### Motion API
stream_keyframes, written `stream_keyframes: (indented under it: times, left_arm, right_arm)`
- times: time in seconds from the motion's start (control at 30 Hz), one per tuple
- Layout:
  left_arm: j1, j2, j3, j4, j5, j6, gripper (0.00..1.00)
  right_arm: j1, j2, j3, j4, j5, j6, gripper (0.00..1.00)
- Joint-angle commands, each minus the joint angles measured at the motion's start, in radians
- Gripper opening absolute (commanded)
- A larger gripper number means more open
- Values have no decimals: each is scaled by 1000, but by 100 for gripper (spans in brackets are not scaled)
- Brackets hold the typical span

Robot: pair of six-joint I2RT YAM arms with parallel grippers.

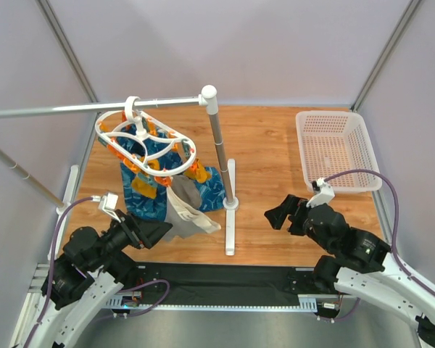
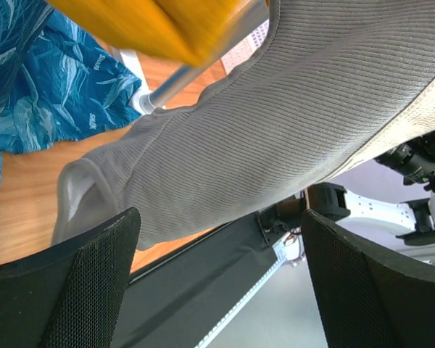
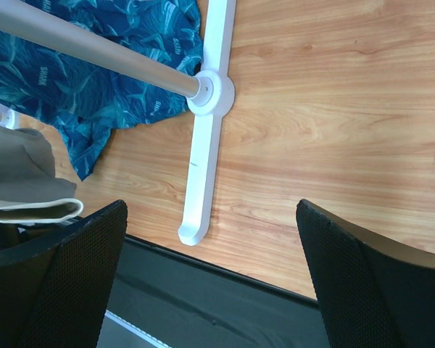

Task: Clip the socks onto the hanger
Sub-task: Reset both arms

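The white oval hanger [image 1: 146, 142] with orange clips hangs by its hook from the grey rail. A mustard-yellow sock [image 1: 141, 184] hangs under its near side against the blue cloth, and it shows blurred at the top of the left wrist view [image 2: 152, 25]. I cannot make out a second sock. My left gripper [image 1: 158, 230] is open and empty, just below and left of the hanging grey garment [image 2: 275, 123]. My right gripper [image 1: 274, 216] is open and empty, above the table to the right of the stand's foot. It also shows in the right wrist view [image 3: 210, 206], as the left does in its own [image 2: 219, 217].
A blue wave-patterned cloth [image 1: 156, 174] and grey and beige garments [image 1: 187, 209] hang from the hanger. The rail's grey pole stands on a white cross foot [image 1: 230, 217] [image 3: 206, 130]. A white basket [image 1: 337, 148] sits at the back right. A black strip edges the near table.
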Motion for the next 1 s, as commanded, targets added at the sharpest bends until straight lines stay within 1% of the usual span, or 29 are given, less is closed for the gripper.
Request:
stream_keyframes:
  times: [0.0, 0.37, 0.47, 0.5, 0.53, 0.57, 0.63, 0.67, 0.7, 0.73, 0.77, 0.8, 0.83, 0.87, 0.9, 0.93, 0.97]
  left_arm:
    - [-2, -45, 6, 5, -22, -13, 98]
    - [-2, -59, -6, -6, -34, -5, 98]
    - [-2, -82, -20, -4, -32, -8, 98]
    - [-2, -93, -38, 13, -23, -8, 98]
    - [0, -104, -54, 29, -14, -7, 99]
    - [-2, -140, -72, 48, 9, -7, 99]
    - [0, -142, -118, 91, 40, 5, 100]
    - [0, -150, -144, 123, 67, 12, 100]
    - [-2, -147, -170, 152, 116, -1, 99]
    - [-2, -147, -228, 248, 150, -13, 99]
    - [-2, -148, -265, 325, 231, -30, 99]
    - [-2, -150, -308, 415, 268, -78, 98]
    - [0, -147, -401, 605, 297, -106, 98]
    - [-2, -148, -457, 722, 346, -151, 98]
    - [-2, -147, -582, 987, 357, -256, 98]
    - [0, -148, -663, 1134, 357, -327, 98]
    - [0, -145, -740, 1288, 337, -399, 99]
  right_arm:
    - [4, -20, -6, 70, 46, 23, 100]
    - [3, -35, -40, 59, 84, 43, 100]
    - [3, -52, -61, 76, 72, 37, 100]
    - [3, -64, -69, 86, 40, 26, 100]
    - [3, -83, -108, 108, 20, 17, 100]
    - [3, -136, -136, 169, -3, 11, 100]
    - [3, -224, -216, 247, -69, 11, 100]
    - [3, -270, -309, 324, -86, 26, 100]
    - [3, -390, -369, 355, -104, 43, 100]
    - [3, -452, -418, 378, -106, 91, 100]
    - [3, -532, -504, 393, -107, 115, 100]
    - [3, -491, -520, 398, -100, 139, 100]
    - [3, -473, -537, 413, -104, 173, 100]
    - [3, -472, -601, 486, -117, 176, 100]
    - [4, -500, -636, 523, -133, 196, 100]
    - [3, -532, -687, 537, -124, 217, 100]
    - [4, -531, -716, 541, -82, 251, 100]
